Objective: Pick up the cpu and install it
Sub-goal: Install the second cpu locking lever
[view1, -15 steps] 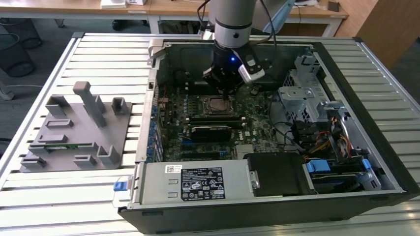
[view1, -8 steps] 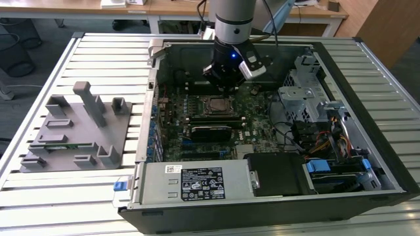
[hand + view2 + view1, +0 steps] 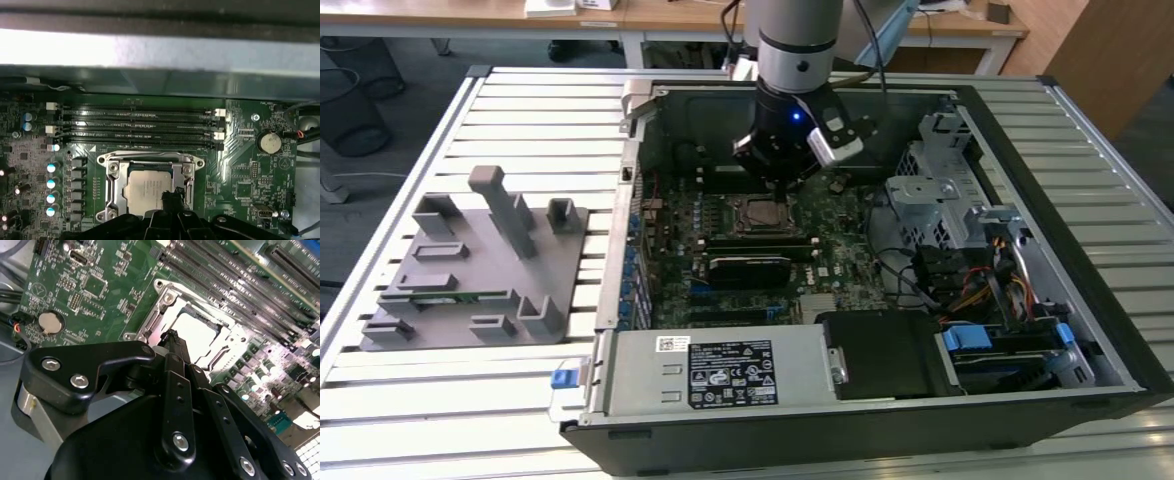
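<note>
Cpu (image 3: 145, 190) sits flat inside the socket (image 3: 112, 182) on the motherboard (image 3: 841, 255), silver top showing in both wrist views (image 3: 192, 332). Gripper (image 3: 172, 342) hangs right above cpu's edge, fingers drawn together, nothing seen between them; contact with cpu unclear. Case (image 3: 1087, 290) lies open on the slatted table (image 3: 520, 110); grey fixture (image 3: 474, 265) at exterior view's left.

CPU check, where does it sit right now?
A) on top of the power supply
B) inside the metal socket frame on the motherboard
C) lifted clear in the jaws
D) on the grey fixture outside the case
B: in the first wrist view the cpu lies inside the socket frame, with the gripper at its edge.
</note>
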